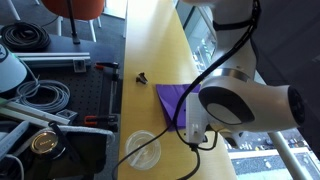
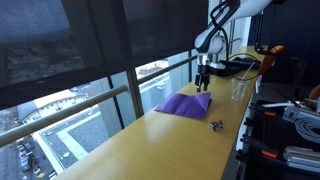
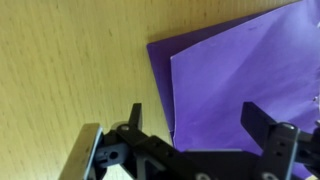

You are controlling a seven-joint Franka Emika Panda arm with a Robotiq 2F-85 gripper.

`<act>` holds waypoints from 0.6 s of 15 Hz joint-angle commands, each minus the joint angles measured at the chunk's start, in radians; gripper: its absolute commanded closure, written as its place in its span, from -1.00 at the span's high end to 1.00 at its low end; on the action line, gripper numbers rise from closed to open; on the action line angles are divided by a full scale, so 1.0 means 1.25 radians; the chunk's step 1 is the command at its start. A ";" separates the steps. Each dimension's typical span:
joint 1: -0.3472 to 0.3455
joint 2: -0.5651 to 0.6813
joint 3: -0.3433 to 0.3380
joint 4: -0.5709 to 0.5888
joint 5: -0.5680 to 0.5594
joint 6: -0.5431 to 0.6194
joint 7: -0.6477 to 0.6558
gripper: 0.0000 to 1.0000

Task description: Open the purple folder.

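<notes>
The gripper (image 3: 195,116) hangs with its fingers spread wide over one end of the purple folder (image 3: 240,70). The folder lies creased and wavy on the wooden counter (image 2: 180,140), directly below the open jaws. In an exterior view the folder (image 1: 172,98) sits askew to the counter's edges, with one corner aimed at a small black object (image 1: 140,75). Its long axis seems to run roughly along the counter.

light: daylight from windows (image 2: 80,60) | wrist view: soft, slightly blurred | exterior views: low resolution, grainy
</notes>
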 commanded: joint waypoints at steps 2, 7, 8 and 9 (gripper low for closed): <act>0.007 0.048 0.015 0.061 0.005 -0.046 0.049 1.00; 0.025 0.055 0.024 0.069 0.005 -0.061 0.088 0.47; 0.028 0.056 0.023 0.072 0.004 -0.061 0.095 0.35; 0.032 0.057 0.022 0.073 0.003 -0.060 0.102 0.16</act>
